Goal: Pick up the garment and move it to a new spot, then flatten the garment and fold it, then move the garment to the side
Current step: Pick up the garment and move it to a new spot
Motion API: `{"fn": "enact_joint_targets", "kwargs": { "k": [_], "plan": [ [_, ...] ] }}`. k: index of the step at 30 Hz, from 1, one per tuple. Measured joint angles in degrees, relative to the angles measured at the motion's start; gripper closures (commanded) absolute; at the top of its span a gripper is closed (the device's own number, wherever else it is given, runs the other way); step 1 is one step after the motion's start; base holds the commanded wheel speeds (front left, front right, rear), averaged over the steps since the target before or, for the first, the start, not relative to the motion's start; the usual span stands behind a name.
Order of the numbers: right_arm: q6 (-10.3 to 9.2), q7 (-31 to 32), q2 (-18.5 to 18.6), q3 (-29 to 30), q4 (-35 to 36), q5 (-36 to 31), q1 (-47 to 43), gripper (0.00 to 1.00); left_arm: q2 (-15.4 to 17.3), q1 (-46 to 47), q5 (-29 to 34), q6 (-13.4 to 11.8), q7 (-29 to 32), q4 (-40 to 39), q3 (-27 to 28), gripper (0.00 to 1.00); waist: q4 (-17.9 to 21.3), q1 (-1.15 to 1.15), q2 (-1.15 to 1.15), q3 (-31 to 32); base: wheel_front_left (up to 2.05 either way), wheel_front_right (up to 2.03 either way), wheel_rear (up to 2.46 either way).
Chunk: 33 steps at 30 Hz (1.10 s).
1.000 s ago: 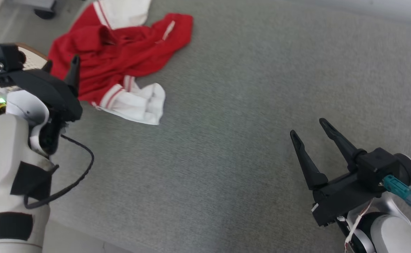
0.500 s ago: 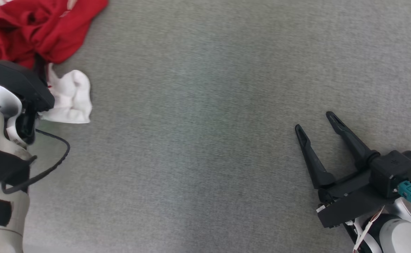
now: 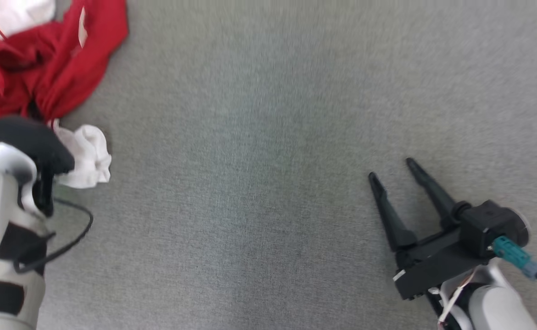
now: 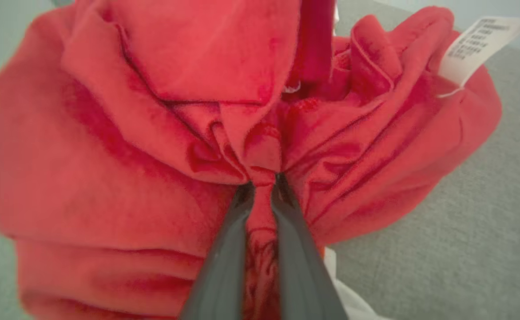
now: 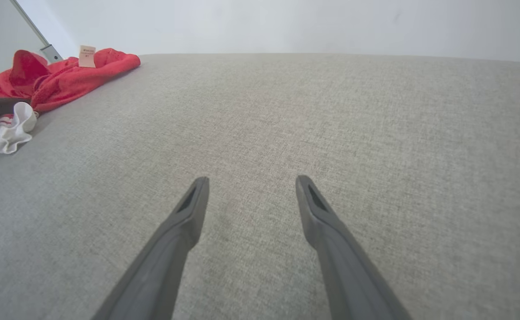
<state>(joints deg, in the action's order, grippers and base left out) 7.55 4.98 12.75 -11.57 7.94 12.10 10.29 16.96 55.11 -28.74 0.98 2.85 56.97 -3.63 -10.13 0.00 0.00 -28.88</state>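
One crumpled red-and-white fabric garment point(image 3: 66, 59) seemingly runs five-to-eleven o'clock, white tag point(image 4: 477, 42) print blurred; left gripper point(image 4: 263, 184) pinches it, right gripper point(image 3: 391, 168) gapes empty.

The left gripper point(image 4: 263, 180) — spread a second ago — now pinches a fold of the red garment point(image 4: 109, 146); head view shifted.

The garment point(image 4: 109, 155) is soft red cloth, fleecy and matt (its white label point(image 4: 473, 44) looks papery). The counter point(image 3: 268, 137) wears a coarse grey weave. The right pincer point(image 5: 251, 182) is smooth, matt dark plastic.
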Motion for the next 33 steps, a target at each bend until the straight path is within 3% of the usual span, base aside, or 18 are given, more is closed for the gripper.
{"fn": "enact_joint_targets", "kwargs": {
  "k": [9, 18, 28, 33],
  "plan": [
    [0.00, -4.74, -3.57, 0.48, -7.78, 1.96, -2.53, 0.00, 1.27, -3.75, 1.81, -0.45, -4.24, -4.45, -1.91, 1.00, 1.55, -0.01, 0.00, 10.55, 0.00, 0.00, 0.00],
    [0.00, -6.05, -5.45, 3.18, -10.29, 2.01, -5.83, 0.00, -2.63, -3.68, 2.44, 0.53, -0.29, -18.17, -6.03, 1.00, 4.53, -0.02, -0.01, 21.35, 0.00, 0.00, 0.00],
    [0.00, -5.48, -6.24, 4.58, -9.24, 1.78, -7.86, 0.00, -8.15, -4.22, 1.13, 1.10, 4.59, -39.00, -10.46, 1.00, 13.19, -0.02, -0.01, 26.94, 0.00, 0.00, 0.00],
    [0.00, -5.43, -6.23, 5.20, -8.64, 1.66, -8.06, 0.00, -9.91, -8.78, 1.15, 0.93, 8.12, -45.09, -14.48, 1.00, 18.33, -0.01, -0.01, 27.20, 0.00, 0.00, 0.00]
  ]
}}
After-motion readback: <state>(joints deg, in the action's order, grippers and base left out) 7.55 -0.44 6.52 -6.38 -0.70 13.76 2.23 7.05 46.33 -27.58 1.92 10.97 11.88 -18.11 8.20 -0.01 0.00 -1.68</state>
